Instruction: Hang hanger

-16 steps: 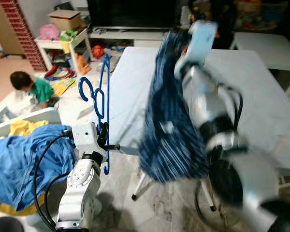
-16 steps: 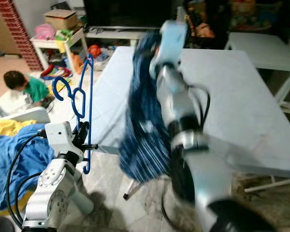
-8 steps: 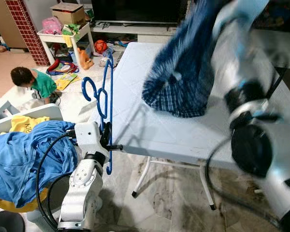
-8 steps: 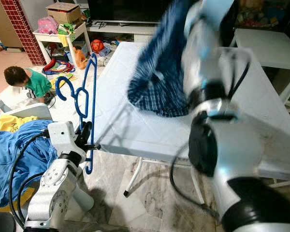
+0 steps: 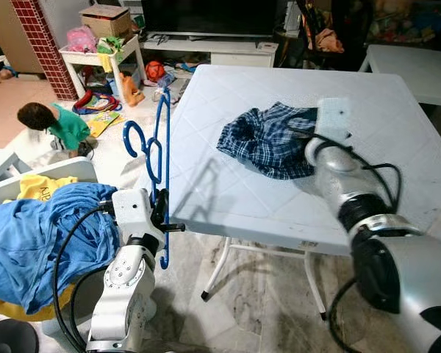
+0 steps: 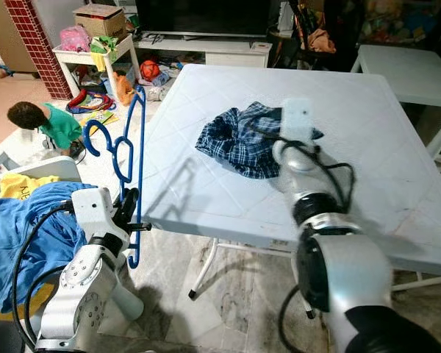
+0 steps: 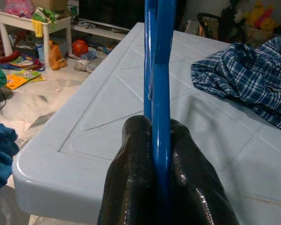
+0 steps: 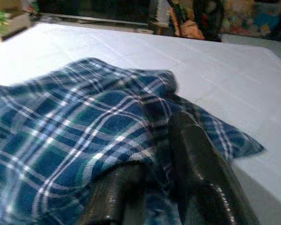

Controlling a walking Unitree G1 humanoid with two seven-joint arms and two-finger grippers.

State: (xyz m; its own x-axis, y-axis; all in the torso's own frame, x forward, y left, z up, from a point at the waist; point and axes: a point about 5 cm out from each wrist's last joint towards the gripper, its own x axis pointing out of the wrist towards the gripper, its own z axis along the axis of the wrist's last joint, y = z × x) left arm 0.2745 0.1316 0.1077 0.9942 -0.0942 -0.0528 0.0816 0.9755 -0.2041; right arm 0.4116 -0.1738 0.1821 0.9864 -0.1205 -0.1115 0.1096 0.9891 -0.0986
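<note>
My left gripper [image 7: 161, 154] has its jaws clamped on a blue hanger [image 5: 156, 147], holding it upright just off the near left corner of the white worktop [image 5: 228, 198]. My right gripper [image 8: 161, 187] holds a crumpled blue plaid shirt [image 5: 268, 140] lying mid-worktop, jaws closed on a fold of its cloth. Blue laundry [image 5: 37, 235] is heaped on my left, and a person [image 5: 55, 126] sits on the floor beyond it.

A bright blue plastic hanger [image 5: 156, 147], a navy-and-white plaid cloth garment [image 5: 268, 140] on a pale white plastic table [image 5: 228, 191], and a blue fabric heap [image 5: 29, 235] over yellow.
</note>
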